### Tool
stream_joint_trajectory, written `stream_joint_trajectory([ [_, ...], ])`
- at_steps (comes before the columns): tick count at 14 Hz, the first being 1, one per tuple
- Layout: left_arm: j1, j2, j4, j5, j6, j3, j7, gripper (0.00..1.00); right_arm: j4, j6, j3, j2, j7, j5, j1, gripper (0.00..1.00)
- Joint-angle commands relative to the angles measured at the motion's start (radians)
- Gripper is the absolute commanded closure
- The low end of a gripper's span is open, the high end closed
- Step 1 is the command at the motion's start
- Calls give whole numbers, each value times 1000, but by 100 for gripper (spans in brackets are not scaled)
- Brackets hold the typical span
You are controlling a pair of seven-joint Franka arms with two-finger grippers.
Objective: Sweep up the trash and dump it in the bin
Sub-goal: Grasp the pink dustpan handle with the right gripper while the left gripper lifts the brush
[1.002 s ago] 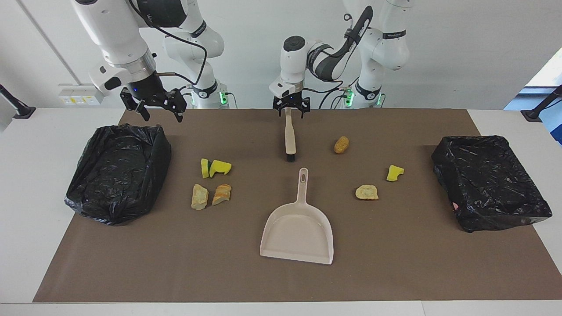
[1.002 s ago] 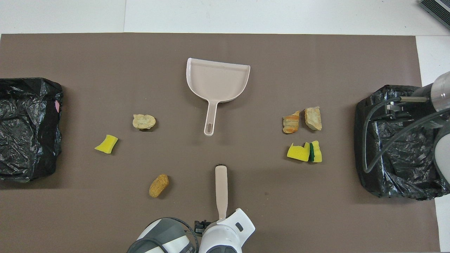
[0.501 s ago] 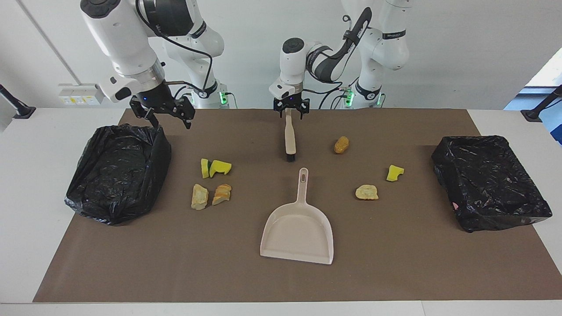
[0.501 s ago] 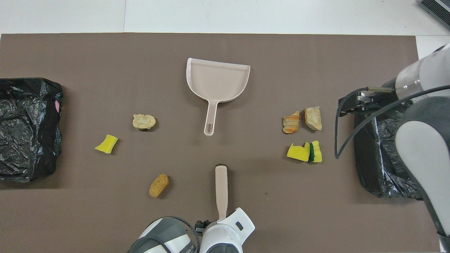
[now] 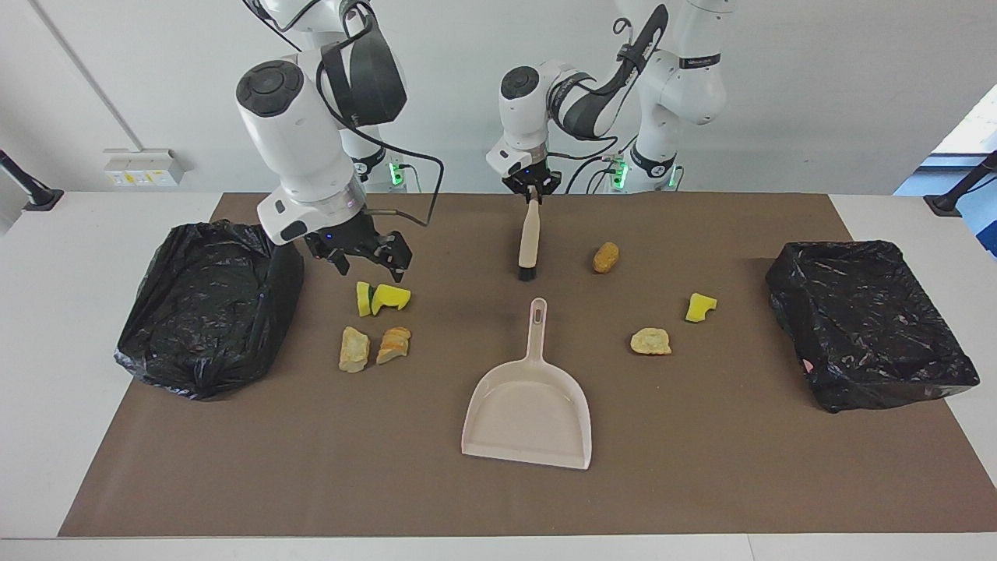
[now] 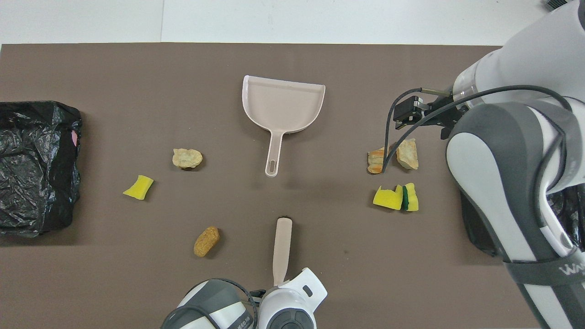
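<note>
With a dial centred on the tip of the dustpan's handle, twelve pointing away from the robots and three toward the right arm's end, the brush (image 5: 528,238) is found at six. Its handle top is pinched by the left gripper (image 5: 531,189), and its bristles are pointed down at the mat (image 5: 701,467).

The trash is spread on the mat. The brown nugget (image 5: 606,256) is seen at seven. Two sponge chunks (image 5: 383,298) are touching near four, and the right gripper (image 5: 370,265) is held high above the mat with its claw spread. Another sponge chunk (image 5: 700,306) and a bread piece (image 5: 650,340) are placed at nine, and two bread pieces (image 5: 374,347) at three.

The dustpan (image 5: 530,405) is laid flat at twelve. Black-bagged bins (image 5: 206,308) (image 5: 868,319) are set at the mat's ends.
</note>
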Motion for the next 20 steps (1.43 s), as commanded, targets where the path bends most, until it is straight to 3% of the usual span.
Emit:
stream_joint_trajectory([
  [1,97,-110,-48,3,-106,-3,161,100,53,39,26,70,61,25,-4,0],
  [4,183,-223,-172,3,-130,-3,322,100,62,102,31,119,130,93,1,0],
  [7,294,-240,-217,3,-118,-3,454,100,185,125,38,243,184,84,80,0],
  [12,550,-161,-202,7,15,-1,682,100,269,266,21,403,243,79,218,0],
  [14,637,-100,-147,12,44,0,782,100,294,309,26,457,246,69,243,0],
  [18,818,12,-4,15,39,-1,954,100,276,317,35,460,255,50,284,0],
  [20,856,23,24,17,22,0,984,100,248,300,35,446,255,49,288,0],
])
